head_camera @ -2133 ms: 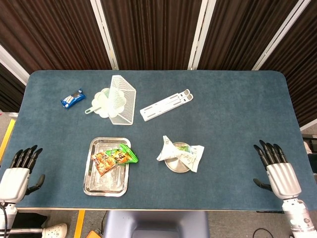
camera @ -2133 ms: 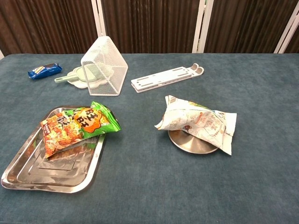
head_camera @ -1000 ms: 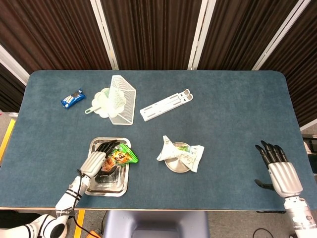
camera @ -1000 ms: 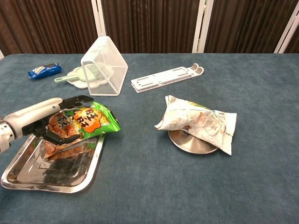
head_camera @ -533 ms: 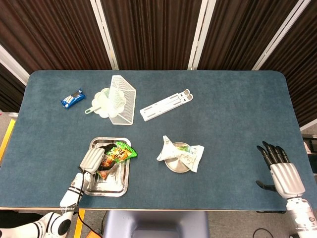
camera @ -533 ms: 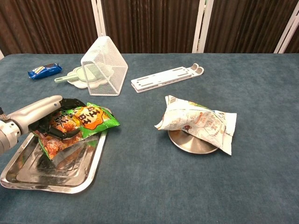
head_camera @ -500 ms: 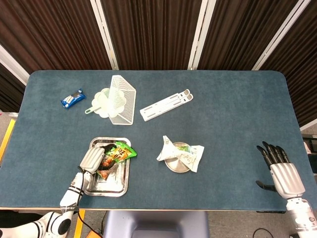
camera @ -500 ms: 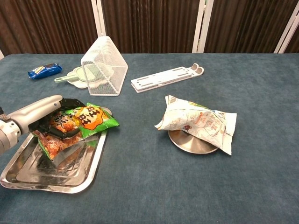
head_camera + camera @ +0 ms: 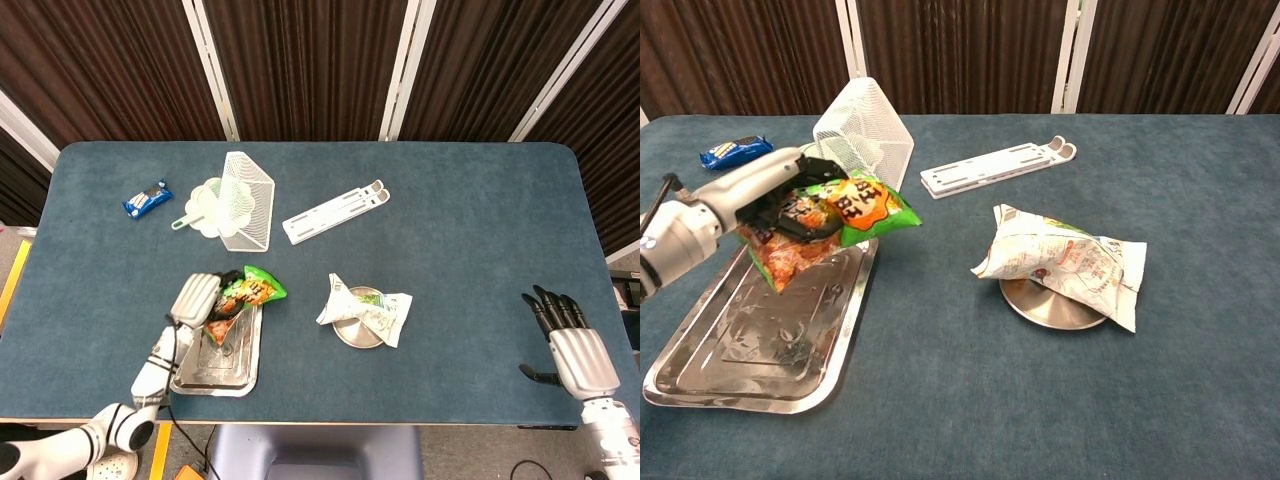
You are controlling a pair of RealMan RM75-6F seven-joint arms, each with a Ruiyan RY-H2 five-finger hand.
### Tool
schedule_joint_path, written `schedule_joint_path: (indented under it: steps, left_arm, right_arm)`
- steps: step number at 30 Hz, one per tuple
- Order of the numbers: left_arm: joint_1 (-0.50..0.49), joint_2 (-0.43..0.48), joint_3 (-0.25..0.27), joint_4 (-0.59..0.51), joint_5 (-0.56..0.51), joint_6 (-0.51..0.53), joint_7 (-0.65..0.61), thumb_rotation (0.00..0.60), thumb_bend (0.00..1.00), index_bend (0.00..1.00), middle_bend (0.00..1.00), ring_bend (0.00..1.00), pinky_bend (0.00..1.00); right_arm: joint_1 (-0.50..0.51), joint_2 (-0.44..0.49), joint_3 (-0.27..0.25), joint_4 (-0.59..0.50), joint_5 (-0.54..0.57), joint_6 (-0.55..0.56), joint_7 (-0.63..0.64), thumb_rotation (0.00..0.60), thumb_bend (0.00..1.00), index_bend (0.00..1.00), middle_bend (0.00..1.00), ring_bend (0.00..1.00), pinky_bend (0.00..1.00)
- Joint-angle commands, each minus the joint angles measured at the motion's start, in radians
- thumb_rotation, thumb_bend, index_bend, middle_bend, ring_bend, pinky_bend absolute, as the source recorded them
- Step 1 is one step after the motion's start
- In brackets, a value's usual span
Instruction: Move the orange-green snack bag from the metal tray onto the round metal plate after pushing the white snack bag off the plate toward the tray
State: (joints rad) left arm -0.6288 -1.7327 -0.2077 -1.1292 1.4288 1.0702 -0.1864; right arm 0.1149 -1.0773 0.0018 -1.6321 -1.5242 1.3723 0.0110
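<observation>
The left hand [image 9: 775, 195] has the orange-green snack bag [image 9: 830, 222] clamped in its dark fingers [image 9: 805, 228], and the bag is up in the air, clear of the metal tray [image 9: 760, 330]. The bag's green end juts out past the tray's right rim, while the orange end hangs down over the tray's far half. From the head view, the left hand [image 9: 195, 300] sits over the tray's [image 9: 215, 372] top left corner with the bag [image 9: 245, 292] angled toward the middle of the table.

Over on the round metal plate [image 9: 1052, 305], the white snack bag [image 9: 1065, 265] lies across it, covering most of it, with only the front edge of the plate showing. In the head view, the white bag [image 9: 365, 308] spills over the plate [image 9: 355, 335] on both sides.

The right hand [image 9: 570, 345] hovers over the table's near right corner, fingers apart, holding nothing, well away from the plate.

Farther back stand a white wire rack [image 9: 865, 140], a white flat holder [image 9: 995, 165] and a small blue packet [image 9: 735, 150].
</observation>
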Motion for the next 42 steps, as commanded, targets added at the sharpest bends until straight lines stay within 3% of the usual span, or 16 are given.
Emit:
schedule_joint_path:
  steps: [1, 7, 10, 16, 19, 21, 22, 26, 28, 35, 39, 42]
  left_arm:
    - [-0.105, -0.053, -0.062, 0.080, -0.007, -0.061, 0.014, 0.600, 0.39, 0.42, 0.53, 0.52, 0.74]
    - [-0.280, -0.185, -0.117, 0.304, -0.006, -0.144, -0.024, 0.600, 0.39, 0.41, 0.52, 0.52, 0.74]
    - [-0.395, -0.277, -0.129, 0.490, 0.014, -0.180, -0.096, 0.600, 0.39, 0.41, 0.52, 0.52, 0.74]
    - [-0.523, -0.385, -0.076, 0.728, 0.068, -0.230, -0.273, 0.600, 0.39, 0.41, 0.53, 0.51, 0.71]
    - [-0.545, -0.414, -0.034, 0.800, 0.090, -0.263, -0.349, 0.600, 0.38, 0.34, 0.48, 0.45, 0.57]
    - [-0.553, -0.428, -0.016, 0.831, 0.095, -0.291, -0.382, 0.600, 0.37, 0.23, 0.38, 0.33, 0.44]
    - [-0.556, -0.436, -0.004, 0.848, 0.099, -0.302, -0.399, 0.600, 0.37, 0.14, 0.28, 0.24, 0.34]
    - [-0.560, -0.446, 0.011, 0.869, 0.105, -0.299, -0.418, 0.600, 0.37, 0.00, 0.06, 0.04, 0.15]
    - [-0.565, -0.457, 0.015, 0.889, 0.108, -0.252, -0.436, 0.600, 0.37, 0.00, 0.00, 0.00, 0.07]
    - [-0.553, -0.438, 0.034, 0.897, 0.106, -0.168, -0.440, 0.600, 0.37, 0.00, 0.00, 0.00, 0.03]
    - [-0.499, -0.378, 0.060, 0.826, 0.117, -0.086, -0.401, 0.600, 0.36, 0.00, 0.00, 0.00, 0.03]
    - [-0.422, -0.290, 0.081, 0.695, 0.119, -0.021, -0.353, 0.600, 0.36, 0.00, 0.00, 0.00, 0.03]
  right_arm:
    - [0.004, 0.007, 0.006, 0.002, 0.010, -0.008, 0.016, 0.600, 0.10, 0.00, 0.00, 0.00, 0.00]
    - [0.018, 0.009, 0.015, 0.010, 0.045, -0.046, 0.032, 0.600, 0.10, 0.00, 0.00, 0.00, 0.00]
    - [0.031, 0.012, 0.015, 0.015, 0.056, -0.078, 0.039, 0.600, 0.10, 0.00, 0.00, 0.00, 0.00]
    - [0.048, 0.018, 0.020, 0.031, 0.082, -0.121, 0.064, 0.600, 0.10, 0.00, 0.00, 0.00, 0.00]
    - [0.055, 0.017, 0.024, 0.044, 0.098, -0.139, 0.069, 0.600, 0.10, 0.00, 0.00, 0.00, 0.00]
    - [0.061, 0.014, 0.027, 0.050, 0.110, -0.153, 0.067, 0.600, 0.10, 0.00, 0.00, 0.00, 0.00]
    - [0.063, 0.012, 0.028, 0.052, 0.116, -0.159, 0.066, 0.600, 0.10, 0.00, 0.00, 0.00, 0.00]
    - [0.065, 0.009, 0.029, 0.053, 0.120, -0.161, 0.061, 0.600, 0.10, 0.00, 0.00, 0.00, 0.00]
    - [0.063, 0.009, 0.030, 0.050, 0.120, -0.155, 0.057, 0.600, 0.10, 0.00, 0.00, 0.00, 0.00]
    - [0.059, 0.009, 0.022, 0.040, 0.098, -0.142, 0.052, 0.600, 0.10, 0.00, 0.00, 0.00, 0.00]
    - [0.060, 0.004, 0.011, 0.042, 0.061, -0.128, 0.063, 0.600, 0.10, 0.00, 0.00, 0.00, 0.00]
    - [0.060, -0.004, 0.002, 0.045, 0.036, -0.120, 0.066, 0.600, 0.10, 0.00, 0.00, 0.00, 0.00]
